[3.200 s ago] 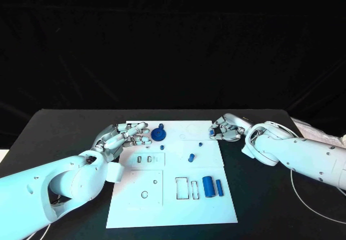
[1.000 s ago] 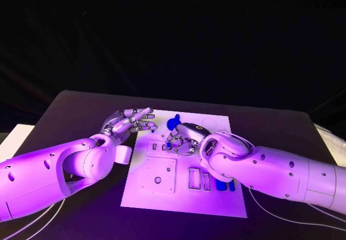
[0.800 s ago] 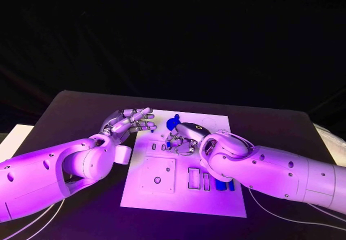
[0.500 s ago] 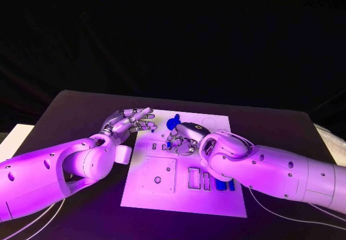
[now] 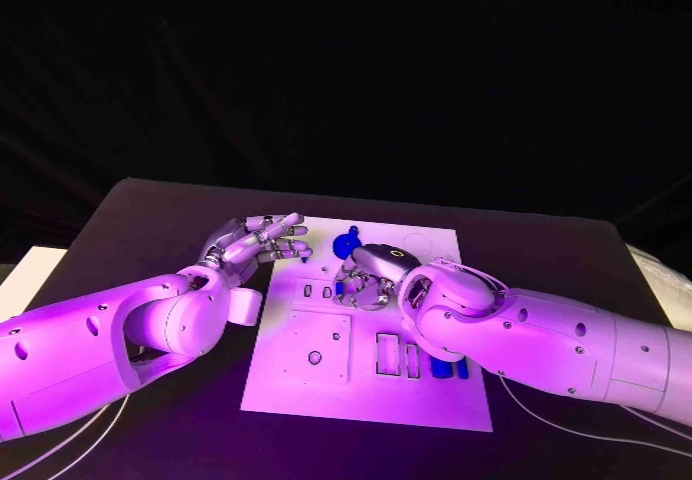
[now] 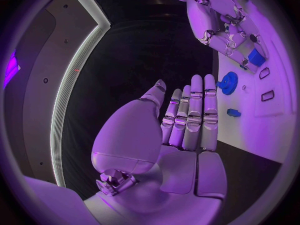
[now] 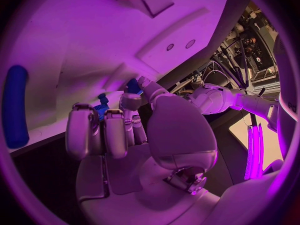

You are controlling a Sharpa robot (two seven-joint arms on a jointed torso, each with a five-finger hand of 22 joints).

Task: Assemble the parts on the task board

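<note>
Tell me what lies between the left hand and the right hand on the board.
In the left wrist view, a blue gear-shaped part on the white task board lies between the left hand and right hand.

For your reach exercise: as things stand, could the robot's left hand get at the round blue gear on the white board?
Probably yes. The left hand is open beside the board, and the gear lies uncovered just past its fingertips. The right hand works lower down, off that path.
</note>
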